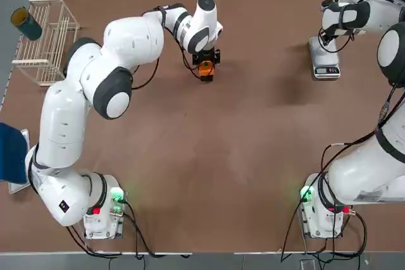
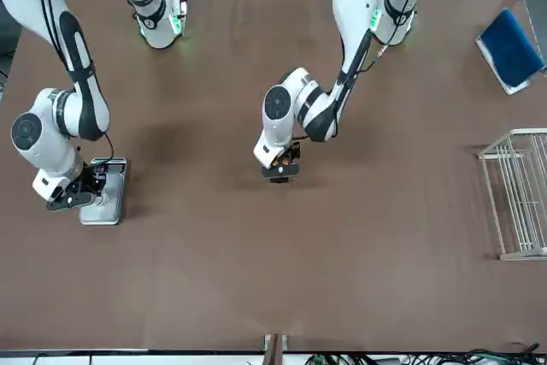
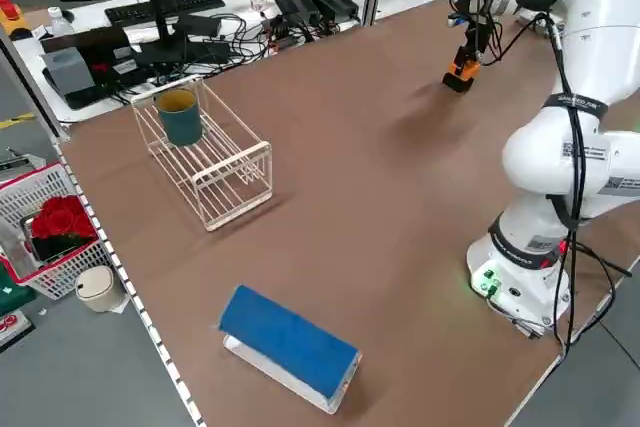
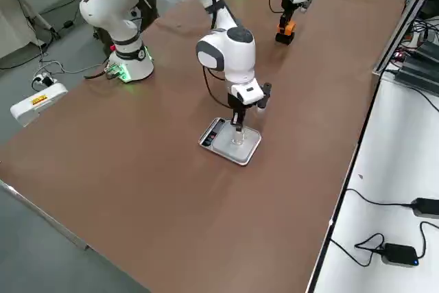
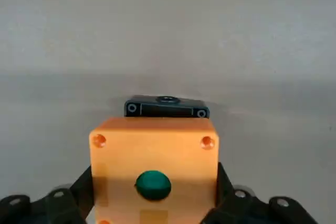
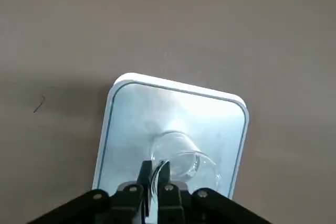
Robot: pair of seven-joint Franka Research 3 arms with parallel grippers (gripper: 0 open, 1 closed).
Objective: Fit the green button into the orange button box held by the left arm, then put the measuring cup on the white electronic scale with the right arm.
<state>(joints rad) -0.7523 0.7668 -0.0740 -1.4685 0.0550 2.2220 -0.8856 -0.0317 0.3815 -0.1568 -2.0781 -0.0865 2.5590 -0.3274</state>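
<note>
My left gripper (image 1: 206,62) is shut on the orange button box (image 5: 152,150), its dark fingers (image 5: 79,187) pressed against both sides of the cube just above the table at the far middle. The green button (image 5: 153,185) sits in the hole in the box's face. At the far right, the white electronic scale (image 1: 324,62) lies flat. The clear measuring cup (image 6: 181,161) is on its silvery plate (image 6: 176,108). My right gripper (image 4: 237,123) is shut on the cup's rim, pinching the wall from above.
The orange box has a black base. A white wire basket (image 1: 44,39) with a teal cup (image 1: 26,23) stands at the far left. A blue pad (image 1: 11,153) lies at the left edge.
</note>
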